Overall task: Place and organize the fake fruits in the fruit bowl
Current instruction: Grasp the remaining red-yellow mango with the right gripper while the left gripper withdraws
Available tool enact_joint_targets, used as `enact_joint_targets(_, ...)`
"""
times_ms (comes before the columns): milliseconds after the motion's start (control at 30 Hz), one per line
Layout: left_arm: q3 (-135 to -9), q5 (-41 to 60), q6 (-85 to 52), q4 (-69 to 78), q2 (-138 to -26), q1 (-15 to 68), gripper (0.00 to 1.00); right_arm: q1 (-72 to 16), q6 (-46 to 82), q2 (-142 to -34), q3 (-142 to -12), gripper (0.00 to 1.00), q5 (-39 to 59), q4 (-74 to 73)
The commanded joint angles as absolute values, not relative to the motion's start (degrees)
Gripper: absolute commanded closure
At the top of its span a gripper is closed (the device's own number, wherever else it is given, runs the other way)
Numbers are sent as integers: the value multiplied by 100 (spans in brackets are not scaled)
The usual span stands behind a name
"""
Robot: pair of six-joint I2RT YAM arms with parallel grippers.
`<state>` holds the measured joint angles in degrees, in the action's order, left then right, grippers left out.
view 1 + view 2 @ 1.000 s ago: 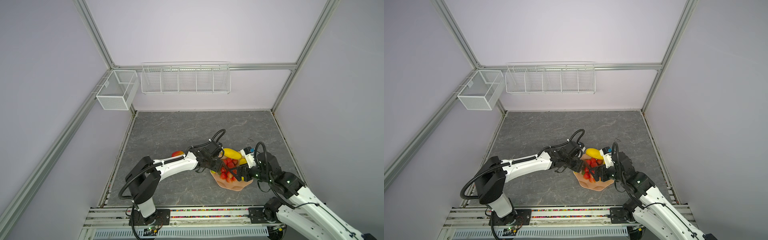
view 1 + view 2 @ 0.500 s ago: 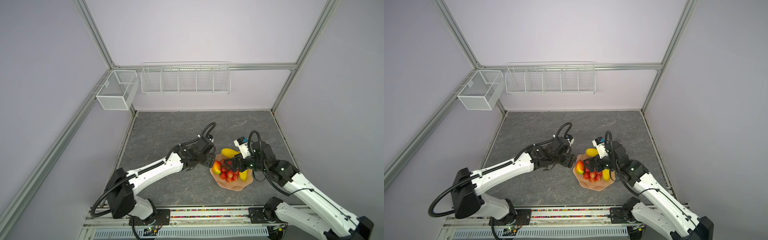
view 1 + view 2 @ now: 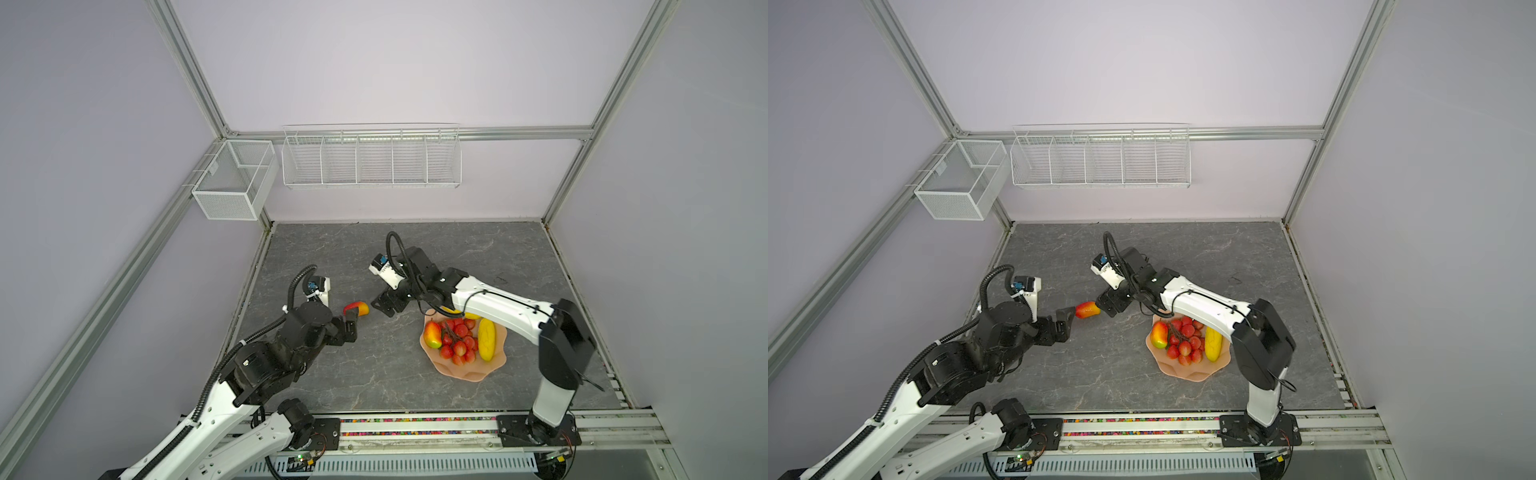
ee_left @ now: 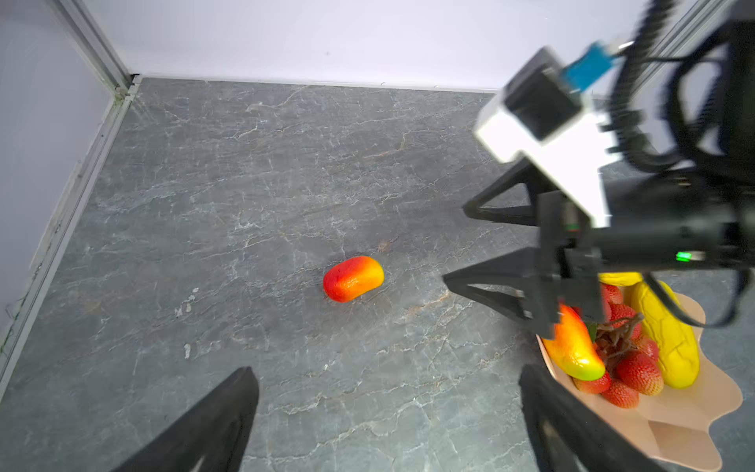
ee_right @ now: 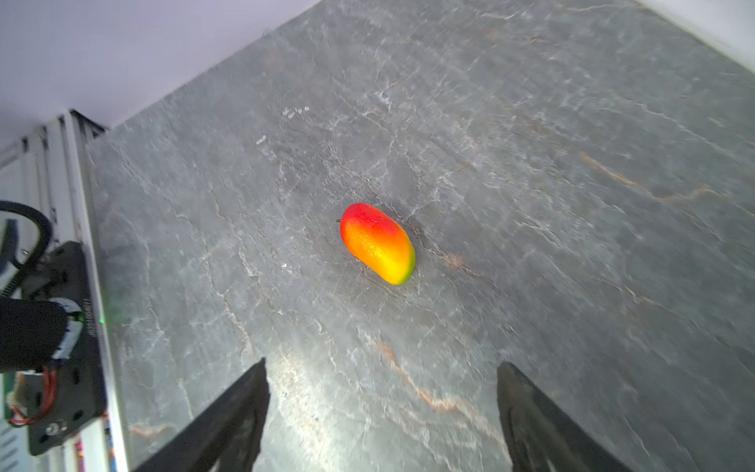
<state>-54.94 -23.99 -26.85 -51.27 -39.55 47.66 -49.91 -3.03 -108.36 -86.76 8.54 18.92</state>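
The peach-pink fruit bowl [image 3: 473, 374] [image 3: 1187, 372] [image 4: 674, 425] stands at the front right. It holds a mango [image 3: 432, 335], red berries [image 3: 458, 343] and a yellow ridged fruit [image 3: 486, 338]. A second yellow fruit [image 3: 454, 311] is mostly hidden under the right arm. Another mango [image 3: 360, 308] [image 3: 1087, 310] [image 4: 353, 278] [image 5: 378, 243] lies loose on the table, left of the bowl. My left gripper [image 3: 351, 326] [image 3: 1064, 324] [image 4: 386, 372] is open and empty just left of it. Just right of it, my right gripper [image 3: 380, 309] [image 3: 1105, 308] [image 5: 383, 364] is also open and empty.
A white wire basket [image 3: 371, 158] hangs on the back wall and a mesh box [image 3: 232, 183] on the left frame. An aluminium rail [image 3: 249, 286] borders the table's left edge near the left arm. The right arm reaches over the bowl's far rim.
Both grippers have left the bowl. The left one drew back to the left and opened wide, and a mango still lies in the bowl. The right one swung left toward the loose mango.
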Motion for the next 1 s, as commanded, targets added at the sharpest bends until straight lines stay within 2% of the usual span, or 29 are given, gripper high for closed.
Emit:
enact_joint_targets(0,-5365,-2472,-3032,-5630,-3602,4751,1,-5103,-935,-11422,-9235,12,809,1843)
enact_joint_targets(300,-5055,-2742,-2801,-5369,-3242,4747,1,-5354,-1479,-12654,-9958,11,821,1389)
enact_joint_targets(467,-4927,-2750,-2727,-5163,-3232,4740,1,-5336,-1769,-13174,-10543,11,1044,1857)
enact_joint_targets(567,-4857,-2778,-2702,-5088,-3217,4743,1,-5327,-1900,-13493,-10999,8,1285,2369)
enact_joint_targets(667,-4844,-2820,-2683,-5088,-3209,4741,1,-5336,-1937,-13745,-11362,0,1323,2730)
enact_joint_targets(767,-4834,-2854,-2673,-5055,-3173,4739,1,-5337,-1943,-13829,-11425,7,1286,2807)
enact_joint_targets(967,-4751,-2900,-2611,-4924,-3163,4738,1,-5335,-1989,-13902,-11404,13,1200,2879)
